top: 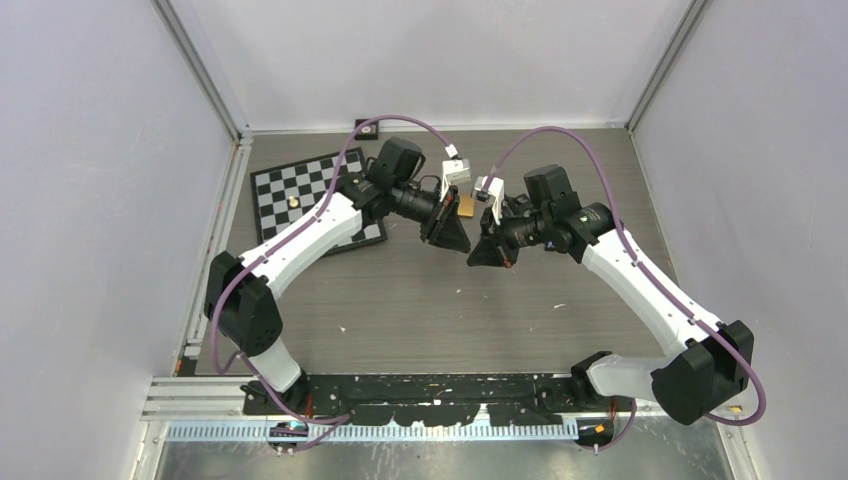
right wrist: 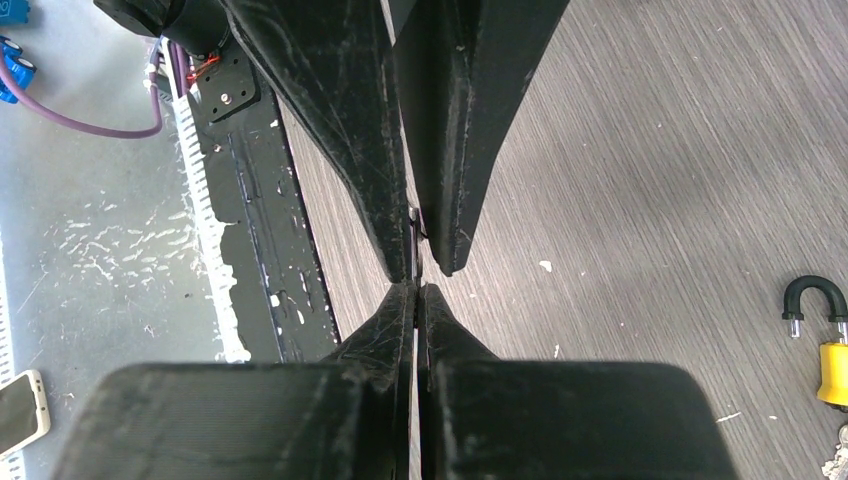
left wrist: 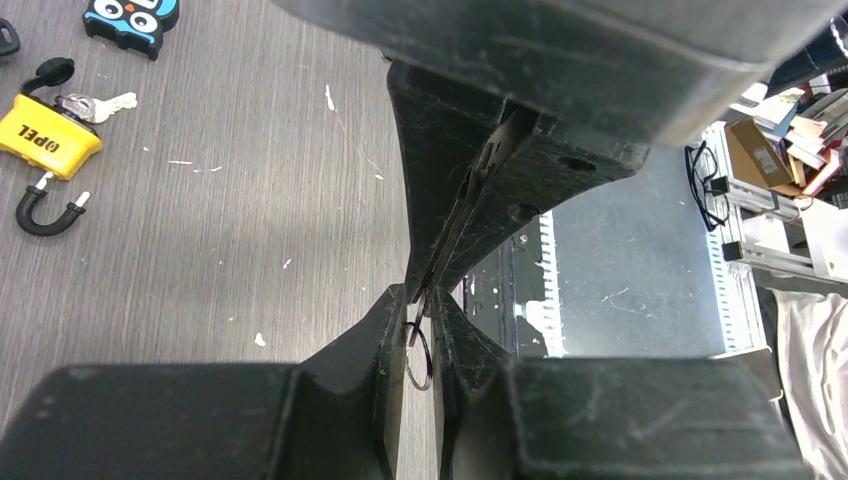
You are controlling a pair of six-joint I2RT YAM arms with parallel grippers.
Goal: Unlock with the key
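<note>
On the table [top: 420,320], a yellow padlock [left wrist: 45,145], lying flat. Silver key [left wrist: 100,103] right at the padlock body, touching it (fully in the keyhole or not, cannot tell). Black shackle [left wrist: 40,215] just at the other side of the padlock body, both bare metal ends visible; one leg in the body or out, cannot tell.

High above the table, left gripper [left wrist: 420,300] and right gripper [right wrist: 418,288], tip against tip. Right one pressed fully closed. Left one nearly closed, with a thin dark ring [left wrist: 431,360] in the narrow gap between its fingers; really pinched or only passing through, cannot tell.

Well to the left of the padlock in the top view, a chessboard [top: 300,190]. A little beyond the padlock in the left wrist view, a small owl figure [left wrist: 130,15].
</note>
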